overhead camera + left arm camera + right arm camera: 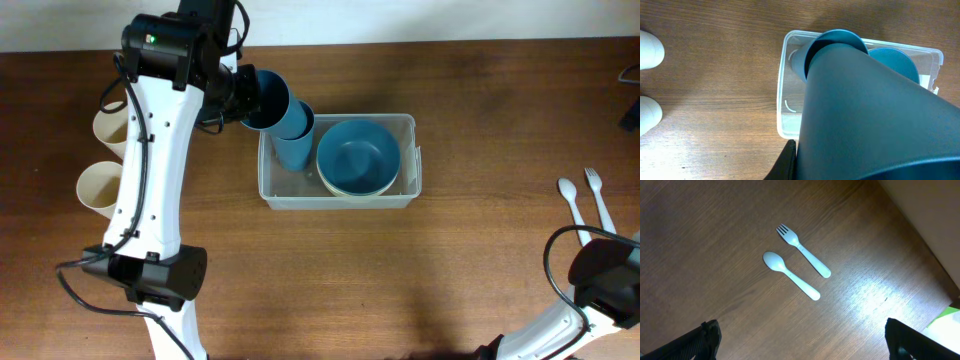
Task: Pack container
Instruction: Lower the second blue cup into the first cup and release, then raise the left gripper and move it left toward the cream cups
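Observation:
The clear container sits mid-table and holds stacked bowls, a blue one on top, and a blue cup standing at its left end. My left gripper is shut on a dark blue cup, held tilted above the container's left end. In the left wrist view this cup fills the frame over the container, pointing at the cup inside. My right gripper is open and empty, above bare table near a white spoon and fork.
Two cream cups stand at the left behind my left arm, also in the left wrist view. The spoon and fork lie at the right. Something green shows at the table's right edge.

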{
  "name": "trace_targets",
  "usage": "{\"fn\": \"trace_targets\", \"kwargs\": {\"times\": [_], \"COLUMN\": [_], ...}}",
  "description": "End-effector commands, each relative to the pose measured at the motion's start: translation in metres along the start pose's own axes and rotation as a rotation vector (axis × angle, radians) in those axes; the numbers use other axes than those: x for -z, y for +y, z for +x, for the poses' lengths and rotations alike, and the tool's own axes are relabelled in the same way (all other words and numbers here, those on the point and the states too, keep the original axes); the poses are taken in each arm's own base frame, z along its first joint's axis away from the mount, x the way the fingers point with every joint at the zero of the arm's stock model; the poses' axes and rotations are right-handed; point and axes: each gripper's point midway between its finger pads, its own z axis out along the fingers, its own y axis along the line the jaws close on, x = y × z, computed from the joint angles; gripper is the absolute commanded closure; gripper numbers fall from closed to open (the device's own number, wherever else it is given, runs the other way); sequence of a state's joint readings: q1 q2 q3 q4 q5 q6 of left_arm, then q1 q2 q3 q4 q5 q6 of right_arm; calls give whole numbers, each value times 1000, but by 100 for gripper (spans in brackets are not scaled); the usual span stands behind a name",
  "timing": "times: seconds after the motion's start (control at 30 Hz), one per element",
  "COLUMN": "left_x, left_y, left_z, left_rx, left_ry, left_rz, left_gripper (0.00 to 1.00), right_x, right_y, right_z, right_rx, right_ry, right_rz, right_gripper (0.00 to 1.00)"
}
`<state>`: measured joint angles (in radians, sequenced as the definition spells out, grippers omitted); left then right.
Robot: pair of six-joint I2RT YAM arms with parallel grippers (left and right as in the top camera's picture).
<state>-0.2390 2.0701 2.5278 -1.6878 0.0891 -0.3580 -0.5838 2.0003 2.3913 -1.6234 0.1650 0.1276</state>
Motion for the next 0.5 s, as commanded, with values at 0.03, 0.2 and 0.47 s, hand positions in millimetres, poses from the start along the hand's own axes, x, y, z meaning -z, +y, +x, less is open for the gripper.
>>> {"fn": "trace_targets", "kwargs": {"times": [0.03,0.2,0.47], "left_x": [2,2,3], "left_y": [4,4,4], "left_z": [-1,-1,-9], "left_rx": [-10,-11,-12], "left_ry": [-7,-8,-44], "left_rz": [-8,-12,-13], "left_gripper": [91,87,82], "right_x": [-2,-2,-3], "right_y": [-2,-2,-2], "right_z": [0,0,0], "right_rx": [1,1,1], "right_ry": [5,5,5], "right_rz": [16,16,16], "right_gripper": [0,1,1]}}
